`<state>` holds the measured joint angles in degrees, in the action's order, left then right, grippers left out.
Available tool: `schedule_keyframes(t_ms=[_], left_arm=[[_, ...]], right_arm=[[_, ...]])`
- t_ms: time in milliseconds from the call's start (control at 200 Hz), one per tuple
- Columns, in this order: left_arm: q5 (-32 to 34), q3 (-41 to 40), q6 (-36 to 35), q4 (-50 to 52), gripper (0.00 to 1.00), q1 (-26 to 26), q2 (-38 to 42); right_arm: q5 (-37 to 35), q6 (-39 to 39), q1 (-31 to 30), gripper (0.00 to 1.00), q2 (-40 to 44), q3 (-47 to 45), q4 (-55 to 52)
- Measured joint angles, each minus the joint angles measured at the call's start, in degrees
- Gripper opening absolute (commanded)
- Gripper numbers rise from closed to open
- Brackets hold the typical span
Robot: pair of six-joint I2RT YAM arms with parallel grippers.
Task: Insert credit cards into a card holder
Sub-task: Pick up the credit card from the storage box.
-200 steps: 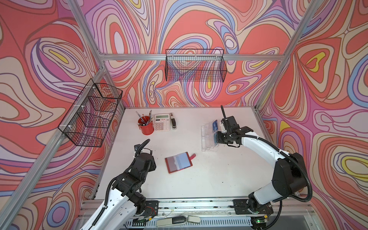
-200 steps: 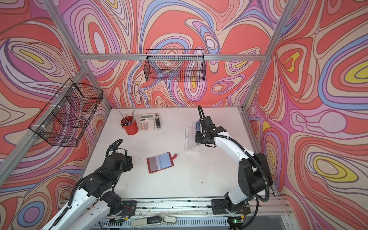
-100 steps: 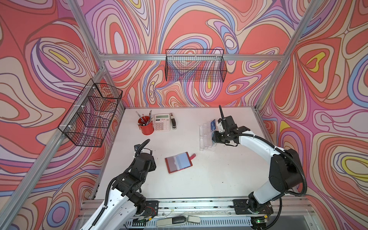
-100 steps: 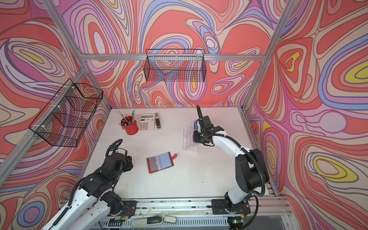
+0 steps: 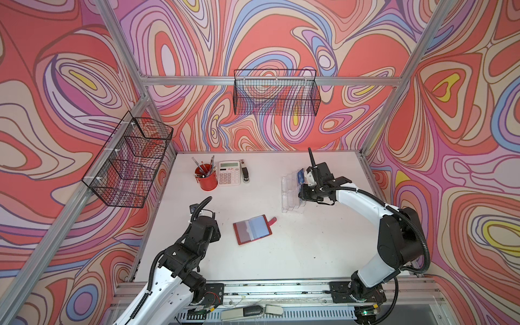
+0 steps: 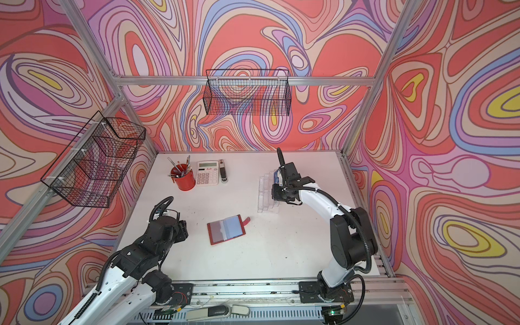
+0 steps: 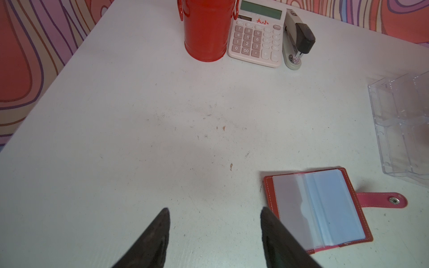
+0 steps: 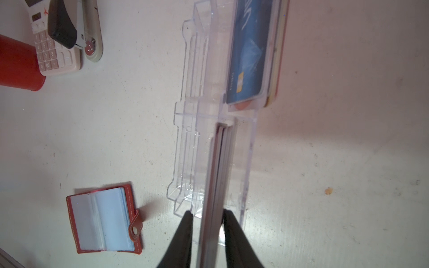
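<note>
In a top view, a red cup [image 5: 206,180] with what may be pens [image 5: 201,166], a calculator [image 5: 229,173] and a stapler [image 5: 245,173] are lined up side by side on the white table [image 5: 309,253], left of the middle. A clear stand [image 5: 289,197] is set to their right. A wire basket [image 5: 275,95] is hung at the upper middle, and a second basket [image 5: 129,163] at the left.

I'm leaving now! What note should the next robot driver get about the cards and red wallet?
Left gripper: open, empty, beside the red card holder, which lies open.
Right gripper: jaws slightly apart, straddling the card stack in the clear acrylic stand; a blue card stands in the neighbouring compartment.
Done: no card clearly inserted.
Left: grip cards, slide them into the holder.
</note>
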<state>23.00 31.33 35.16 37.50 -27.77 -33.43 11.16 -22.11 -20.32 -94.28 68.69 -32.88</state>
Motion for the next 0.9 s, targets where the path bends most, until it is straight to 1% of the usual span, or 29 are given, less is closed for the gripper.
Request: schedule_keyframes(t_ms=[511, 896], left_arm=[[0.0, 0.0, 0.0, 0.0, 0.64, 0.0, 0.0], [0.0, 0.0, 0.0, 0.0, 0.64, 0.0, 0.0]], right_arm=[[1.4, 0.0, 0.0, 0.23, 0.9, 0.0, -0.2], [1.8, 0.0, 0.0, 0.19, 2.5, 0.9, -0.6]])
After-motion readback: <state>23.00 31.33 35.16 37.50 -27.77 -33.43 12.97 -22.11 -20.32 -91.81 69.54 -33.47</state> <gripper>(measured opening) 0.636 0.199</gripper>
